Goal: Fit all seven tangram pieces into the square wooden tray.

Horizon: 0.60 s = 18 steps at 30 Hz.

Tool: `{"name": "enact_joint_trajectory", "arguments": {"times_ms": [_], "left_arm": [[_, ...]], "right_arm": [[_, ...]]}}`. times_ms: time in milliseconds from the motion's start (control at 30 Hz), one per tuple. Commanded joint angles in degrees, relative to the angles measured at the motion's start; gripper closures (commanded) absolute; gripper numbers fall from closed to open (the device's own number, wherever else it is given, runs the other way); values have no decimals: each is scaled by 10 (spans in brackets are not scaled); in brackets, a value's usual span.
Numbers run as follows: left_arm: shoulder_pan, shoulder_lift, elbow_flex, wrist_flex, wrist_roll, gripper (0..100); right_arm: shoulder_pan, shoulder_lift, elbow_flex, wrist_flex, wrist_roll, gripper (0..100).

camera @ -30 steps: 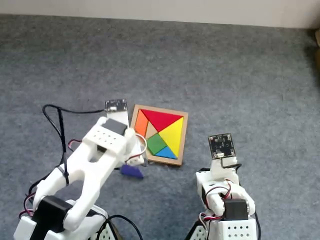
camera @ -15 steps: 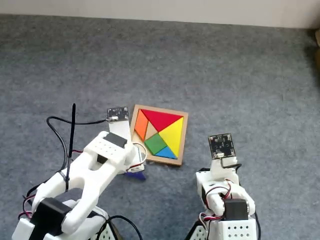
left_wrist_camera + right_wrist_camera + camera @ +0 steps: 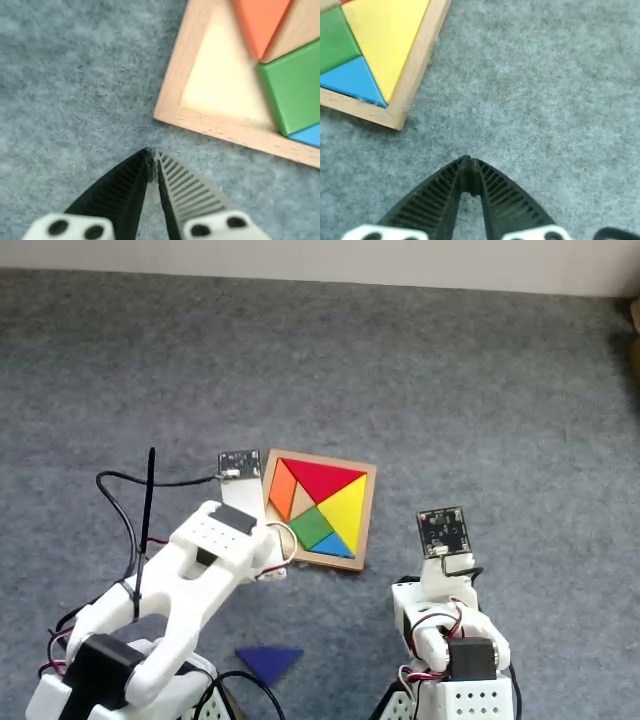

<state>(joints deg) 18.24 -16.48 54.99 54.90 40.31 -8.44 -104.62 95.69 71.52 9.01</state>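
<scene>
Item 1, tray (image 3: 369, 508): on the grey table (image 3: 480, 390), holding the orange, red, yellow, green and light blue pieces. The corner slot (image 3: 220, 90) nearest my left claw is bare.

Item 2, dark blue triangle (image 3: 268, 660): loose on the table, well apart from the tray, near my left arm's base.

Item 3, left claw (image 3: 151, 156): closed tip to tip, holding nothing, just beside the tray's bare corner.

Item 4, right claw (image 3: 468, 162): closed, empty, near the tray's yellow corner.

Step in hand: seating the last triangle. Next, I judge, my left claw must draw back, open, and retake the triangle.

Change: a second ago the triangle lay by the tray's near edge, partly under my left arm. It has since slid off toward me.
</scene>
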Motion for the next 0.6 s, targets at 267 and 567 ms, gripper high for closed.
{"name": "enact_joint_trajectory", "arguments": {"times_ms": [267,567], "left_arm": [[29,-14,-188,239,-229,995],[31,-14,-187,247,-463,995]], "right_arm": [[2,-12,86,5,-2,993],[1,-12,86,5,-2,993]]}}
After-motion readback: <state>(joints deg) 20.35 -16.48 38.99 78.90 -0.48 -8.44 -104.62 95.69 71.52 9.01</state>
